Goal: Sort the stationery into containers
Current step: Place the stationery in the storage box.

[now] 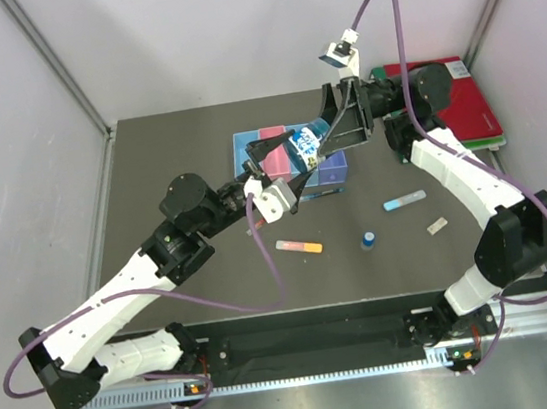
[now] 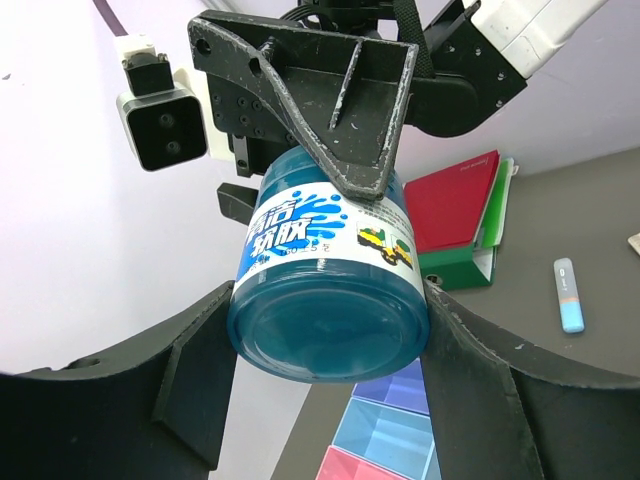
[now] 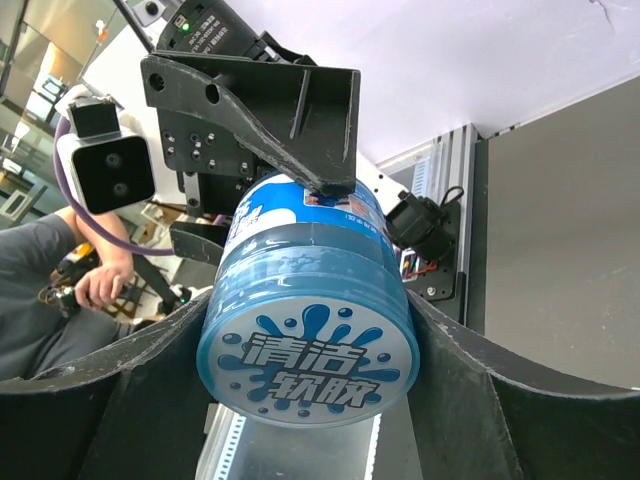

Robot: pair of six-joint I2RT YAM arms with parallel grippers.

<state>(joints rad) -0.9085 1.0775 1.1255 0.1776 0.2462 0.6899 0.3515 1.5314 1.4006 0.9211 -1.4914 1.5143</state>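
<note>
A: Item one, the largest. What are we entering?
B: We are entering the red binder point(image 1: 462, 104), lying flat at the far right corner of the table point(image 1: 167, 158). A green binder point(image 1: 495, 143) is showing under its near edge.

A: Item two?
B: We are logging the containers point(image 1: 243, 148). They are a row of small joined bins in light blue, pink, light blue and purple, sitting mid-table toward the far side.

A: Item three, the one in hand?
B: We are recording the round blue jar point(image 1: 308, 140). It is hanging in the air high above the containers, tipped on its side. We are seeing translucent blue walls and a white-and-blue label with a splash design and printed characters. The same splash is printed on the flat lid, which is facing the right wrist camera. The plain clear base is facing the left wrist camera.

A: And the claws?
B: We are noting the left gripper point(image 2: 325, 300) grasping the jar at its base end. The right gripper point(image 3: 307, 310) is grasping it at the lid end. Each has both fingers against the jar's sides.

A: Small items?
B: We are listing the pink-orange bar point(image 1: 299, 247), the light blue bar point(image 1: 404, 200), the pale tag point(image 1: 438, 226) and the tiny blue-capped bottle point(image 1: 369, 240). All are lying apart on the table, nearer the arms' bases than the containers.
</note>
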